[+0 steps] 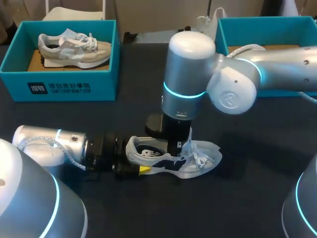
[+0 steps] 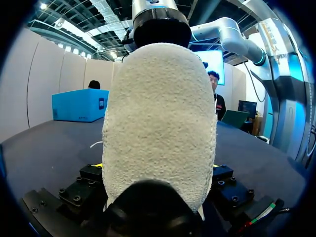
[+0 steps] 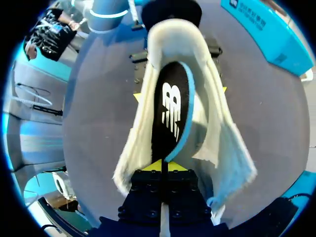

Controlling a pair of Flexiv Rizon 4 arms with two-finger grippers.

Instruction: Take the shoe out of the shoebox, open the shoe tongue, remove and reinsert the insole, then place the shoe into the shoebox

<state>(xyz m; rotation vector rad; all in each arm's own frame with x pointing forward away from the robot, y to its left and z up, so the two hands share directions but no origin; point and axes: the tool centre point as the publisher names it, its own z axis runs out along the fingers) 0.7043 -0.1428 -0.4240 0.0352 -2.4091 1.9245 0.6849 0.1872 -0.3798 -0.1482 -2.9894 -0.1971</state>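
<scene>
The left gripper (image 1: 134,161) is clamping the shoe's (image 1: 203,157) heel, the right gripper (image 3: 163,167) pinching its insole (image 3: 170,108). Behind the shoe two boxes (image 1: 64,87) (image 1: 262,25) are sitting, the right arm (image 1: 282,64) covering part of one.

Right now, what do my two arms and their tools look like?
The left arm and right arm are rounded silver-grey tubes with glowing cyan rings at the joints. Each ends in a black wrist section. The left tool and right tool are black bolted blocks with yellow tips.
</scene>
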